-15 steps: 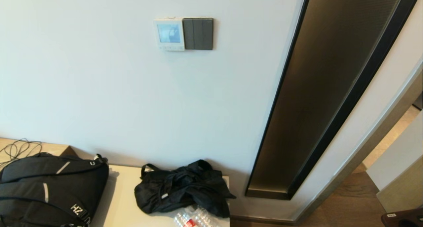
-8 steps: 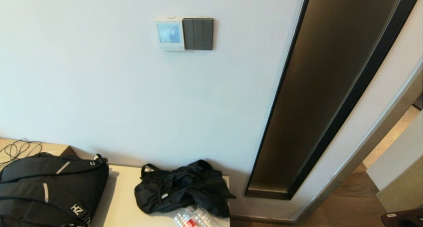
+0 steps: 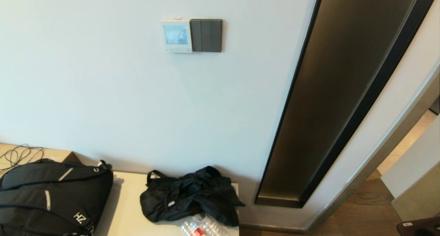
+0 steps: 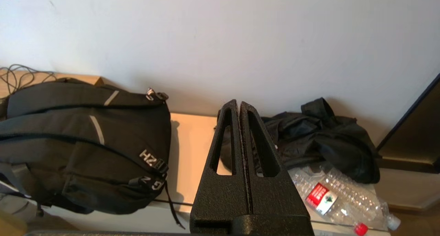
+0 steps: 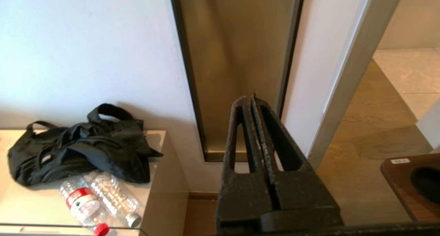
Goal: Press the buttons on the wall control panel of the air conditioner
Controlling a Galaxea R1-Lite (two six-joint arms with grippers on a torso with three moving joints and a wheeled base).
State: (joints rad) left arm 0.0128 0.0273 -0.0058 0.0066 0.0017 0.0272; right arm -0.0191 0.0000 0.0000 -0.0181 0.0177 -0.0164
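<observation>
- air conditioner's wall control panel: white square unit high on the wall, blue screen lit, flush against a dark grey three-gang switch plate on its right.
- buttons: tiny pale row on the strip under the screen; individual keys too small to tell apart. Nothing touching them.
- left gripper: fingers pressed together, holding nothing. Seen only in the left wrist view, low, pointing at the wall above the bench, well below the panel.
- right gripper: fingers together too, empty. Seen only in the right wrist view, low, aimed at the tall dark recessed wall panel next to the doorway.
- neither arm shows in the head view.
- bench holds a black backpack at the left, a crumpled black bag at the right against the wall, and clear plastic bottles, one with a red cap and label, lying just in front of the crumpled bag.
- cables coiled on a wooden surface behind the backpack.
- dark brown tray corner on the floor side, right of the right gripper.
</observation>
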